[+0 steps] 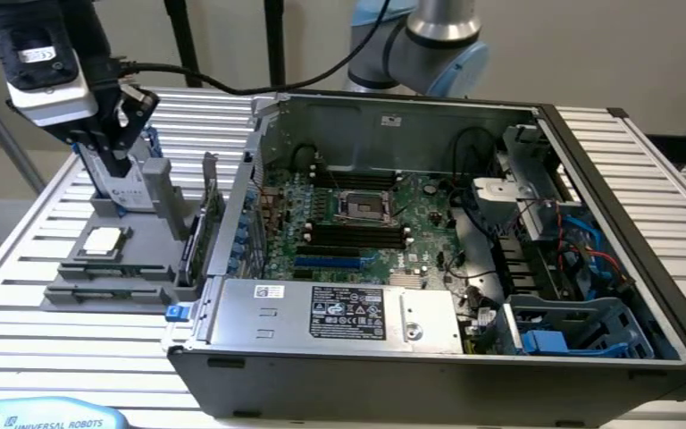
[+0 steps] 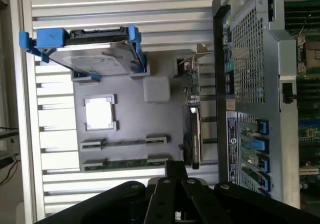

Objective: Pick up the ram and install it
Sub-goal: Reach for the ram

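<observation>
Fingers (image 2: pixel 167 186), shut and empty, hang near one ram (image 2: pixel 125 162), one processor (image 2: pixel 100 113) and one hard drive (image 2: pixel 95 59).

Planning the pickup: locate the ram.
The ram lies in the end slot of the gray holder, on the exterior view's left of the computer case, near the processor chip.

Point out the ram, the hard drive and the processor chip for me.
ram (image 2: pixel 125 162): wrist view, middle of the thin green stick.
hard drive (image 2: pixel 95 61): wrist view, its silver face between the blue rails.
processor chip (image 1: pixel 103 239): exterior view, centre of its silver top.
</observation>
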`<state>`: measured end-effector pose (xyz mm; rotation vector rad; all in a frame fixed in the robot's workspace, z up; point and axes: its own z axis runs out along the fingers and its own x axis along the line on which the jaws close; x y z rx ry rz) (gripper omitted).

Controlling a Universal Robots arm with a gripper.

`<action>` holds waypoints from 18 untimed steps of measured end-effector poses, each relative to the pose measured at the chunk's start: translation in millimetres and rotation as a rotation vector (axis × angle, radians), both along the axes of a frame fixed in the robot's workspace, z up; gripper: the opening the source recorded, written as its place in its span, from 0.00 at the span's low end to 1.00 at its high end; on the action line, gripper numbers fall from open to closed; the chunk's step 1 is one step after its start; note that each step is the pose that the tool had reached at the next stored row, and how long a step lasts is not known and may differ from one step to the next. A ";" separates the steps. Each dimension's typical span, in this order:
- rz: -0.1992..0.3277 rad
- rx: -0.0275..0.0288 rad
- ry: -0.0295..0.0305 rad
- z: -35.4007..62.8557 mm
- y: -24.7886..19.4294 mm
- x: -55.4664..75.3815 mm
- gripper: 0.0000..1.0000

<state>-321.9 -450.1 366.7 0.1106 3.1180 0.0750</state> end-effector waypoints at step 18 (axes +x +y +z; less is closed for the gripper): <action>0.024 -0.0003 0.0053 -18.8 -8.6 -58.2 0.11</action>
